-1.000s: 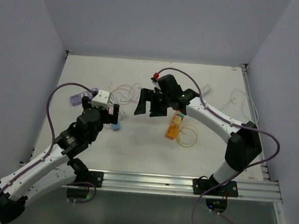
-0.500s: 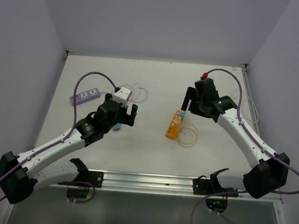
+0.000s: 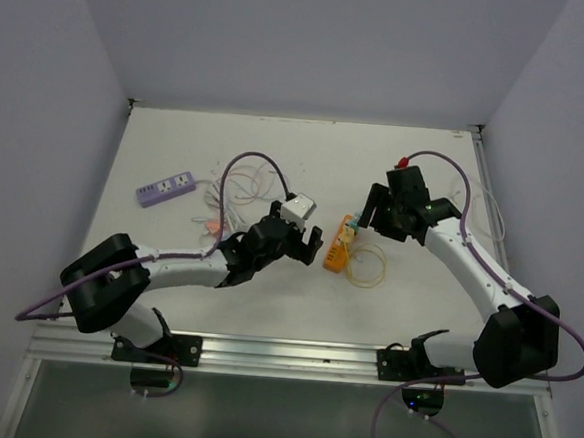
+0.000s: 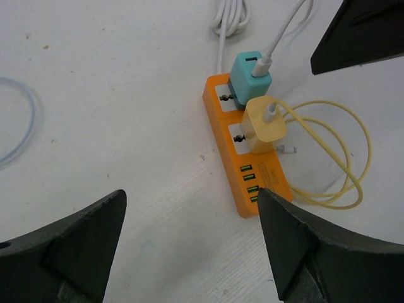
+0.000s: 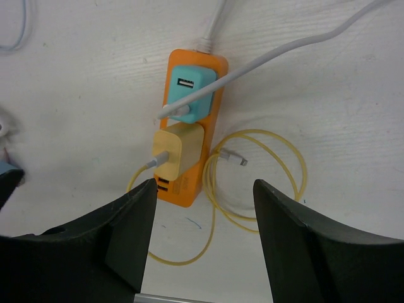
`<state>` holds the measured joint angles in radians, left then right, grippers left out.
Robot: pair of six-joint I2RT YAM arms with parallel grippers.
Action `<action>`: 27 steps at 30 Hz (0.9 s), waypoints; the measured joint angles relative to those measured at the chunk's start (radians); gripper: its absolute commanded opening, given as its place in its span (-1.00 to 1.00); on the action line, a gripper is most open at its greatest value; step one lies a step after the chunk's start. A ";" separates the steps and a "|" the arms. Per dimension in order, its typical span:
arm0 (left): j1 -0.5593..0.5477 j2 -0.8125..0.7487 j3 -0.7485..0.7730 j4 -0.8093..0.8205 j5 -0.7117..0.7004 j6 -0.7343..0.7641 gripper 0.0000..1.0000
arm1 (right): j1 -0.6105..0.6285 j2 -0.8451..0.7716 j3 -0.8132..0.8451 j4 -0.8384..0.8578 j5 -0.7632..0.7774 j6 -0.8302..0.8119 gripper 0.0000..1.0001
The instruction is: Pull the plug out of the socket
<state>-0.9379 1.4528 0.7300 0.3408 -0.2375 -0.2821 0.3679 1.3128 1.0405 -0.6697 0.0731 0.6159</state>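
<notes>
An orange power strip [image 3: 336, 254] lies at mid-table with a teal plug [image 3: 353, 223] and a yellow plug [image 3: 344, 238] seated in it. In the left wrist view the strip [image 4: 257, 165] carries the teal plug [image 4: 250, 74] and the yellow plug [image 4: 265, 124]. The right wrist view also shows the strip [image 5: 184, 192], the teal plug [image 5: 189, 92] and the yellow plug [image 5: 177, 151]. My left gripper [image 3: 304, 250] is open and empty just left of the strip. My right gripper [image 3: 377, 219] is open and empty above its far right end.
A coiled yellow cable [image 3: 367, 266] lies right of the strip, also in the right wrist view [image 5: 268, 183]. A white cable [image 5: 284, 50] runs from the teal plug. A purple power strip [image 3: 166, 187] and loose thin cables [image 3: 236, 190] lie at the left.
My left gripper has swung right from near the purple strip to beside the orange strip. My right gripper has moved from table centre to the right, over the orange strip.
</notes>
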 measured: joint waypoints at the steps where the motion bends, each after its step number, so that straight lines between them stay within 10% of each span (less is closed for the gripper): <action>1: -0.003 0.029 -0.025 0.061 0.002 0.000 0.78 | 0.000 0.000 0.000 0.005 -0.005 0.005 0.35; 14: -0.181 0.336 -0.094 0.490 -0.090 0.038 0.85 | 0.025 0.029 0.017 -0.006 0.016 0.070 0.45; 27: -0.210 0.525 0.004 0.572 -0.170 0.069 0.72 | 0.064 0.087 0.050 -0.026 0.053 0.110 0.47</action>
<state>-1.1481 1.9781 0.7341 0.9127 -0.4076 -0.2134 0.4320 1.3998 1.0904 -0.6960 0.1257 0.7258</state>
